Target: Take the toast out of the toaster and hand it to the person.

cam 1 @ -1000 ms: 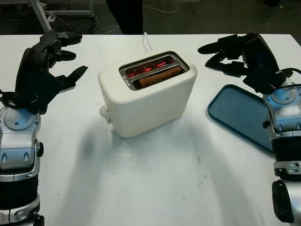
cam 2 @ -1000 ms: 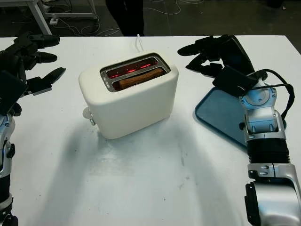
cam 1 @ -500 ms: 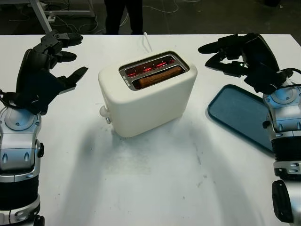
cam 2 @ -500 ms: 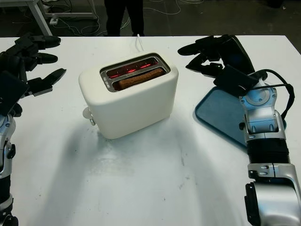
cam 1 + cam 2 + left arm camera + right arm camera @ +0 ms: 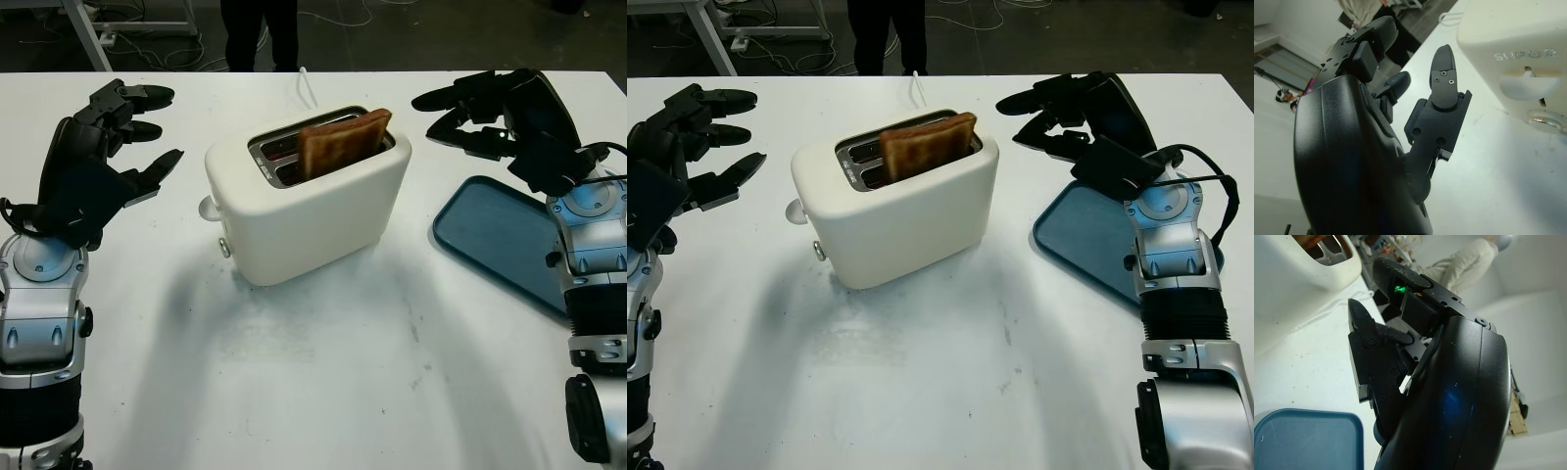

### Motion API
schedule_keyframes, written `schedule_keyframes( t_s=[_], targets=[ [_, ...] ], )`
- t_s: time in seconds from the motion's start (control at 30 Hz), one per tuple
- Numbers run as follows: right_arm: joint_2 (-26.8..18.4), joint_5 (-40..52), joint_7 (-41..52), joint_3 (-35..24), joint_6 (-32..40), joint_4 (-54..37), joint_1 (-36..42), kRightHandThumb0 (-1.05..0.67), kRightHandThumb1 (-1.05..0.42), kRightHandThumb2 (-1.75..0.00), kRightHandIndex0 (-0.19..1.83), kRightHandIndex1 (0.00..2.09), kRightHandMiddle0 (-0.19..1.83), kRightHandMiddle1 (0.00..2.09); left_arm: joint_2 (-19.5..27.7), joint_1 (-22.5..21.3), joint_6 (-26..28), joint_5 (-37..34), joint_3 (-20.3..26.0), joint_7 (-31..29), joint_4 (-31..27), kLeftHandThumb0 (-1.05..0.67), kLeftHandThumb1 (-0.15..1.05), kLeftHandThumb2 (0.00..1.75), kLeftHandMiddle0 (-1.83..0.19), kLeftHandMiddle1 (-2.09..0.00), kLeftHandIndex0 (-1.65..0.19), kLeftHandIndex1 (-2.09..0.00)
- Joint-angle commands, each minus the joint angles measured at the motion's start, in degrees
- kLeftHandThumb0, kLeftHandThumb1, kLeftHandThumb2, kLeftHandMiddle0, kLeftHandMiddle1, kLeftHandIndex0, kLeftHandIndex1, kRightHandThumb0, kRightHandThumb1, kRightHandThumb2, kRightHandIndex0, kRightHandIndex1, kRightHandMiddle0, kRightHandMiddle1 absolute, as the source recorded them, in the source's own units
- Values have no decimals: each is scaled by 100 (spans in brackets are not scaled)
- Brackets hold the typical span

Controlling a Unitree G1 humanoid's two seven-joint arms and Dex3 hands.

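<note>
Table (image 5: 323,382), white, carries everything; its near half is bare. Arms are seen entering from the near edge, one each side.

Left hand (image 5: 108,147) is held above the table's left edge, level w/ the toaster, open and holding nothing, palm turned toward the toaster. Right hand (image 5: 480,113) is held above the far right part of the table, also open w/ nothing grasped, fingers directed toward the toaster's right end.

Blue tray (image 5: 500,240) lies flat by the right edge, partly covered by the right forearm.

Toaster (image 5: 309,201), cream, sits mid-table, its long axis running diagonally from near-left to far-right. Toast (image 5: 343,142) is found upright in the near slot, popped up, its top half standing above the slot; its flat face is set parallel to the toaster's length, browned side toward the robot. Far slot is seen w/o bread.

Left wrist view adds what the head views barely give: the toaster's end wall close up, w/ raised lettering, lever (image 5: 1525,85) and a round knob (image 5: 1545,120) below it. Right wrist view gives the slots from the opposite end, plus a tray corner.

White cord (image 5: 307,86) runs from behind the toaster to the far edge. Beyond that edge, a person's (image 5: 260,34) legs in dark trousers are seen standing.
</note>
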Motion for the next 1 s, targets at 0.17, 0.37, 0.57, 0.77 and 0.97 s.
schedule_keyframes(
  t_s=[0.17, 0.37, 0.57, 0.77, 0.97],
  targets=[
    [-62, -122, 60, 92, 698, -472, -139, -15, -78, 0, 65, 52, 83, 0, -21, 2, 104, 4, -21, 20, -100, -26, 81, 32, -18, -98, -32, -59],
    [-113, -661, -35, 366, 724, -720, -612, -14, -63, 0, 65, 37, 75, 0, 5, 15, -33, -8, 2, 0, -39, -25, 82, 30, -18, -98, -32, -60],
    [-208, -1215, 2, 825, 47, -274, -1323, -37, -55, -1, 74, 30, 82, 3, -22, 27, -32, -37, 20, 10, -54, -23, 82, 30, -17, -99, -32, -60],
    [-194, -1463, 206, 1225, -572, 551, -1928, -61, -49, 0, 75, 23, 81, 2, -37, 34, -26, -56, 30, 12, -47, -22, 83, 29, -16, -99, -31, -59],
    [-125, -1686, 340, 1555, -913, 1041, -2272, -81, -59, -2, 77, 23, 82, 2, -9, 36, -113, -15, 14, 6, -22, -22, 83, 28, -17, -99, -32, -60]
  ],
)
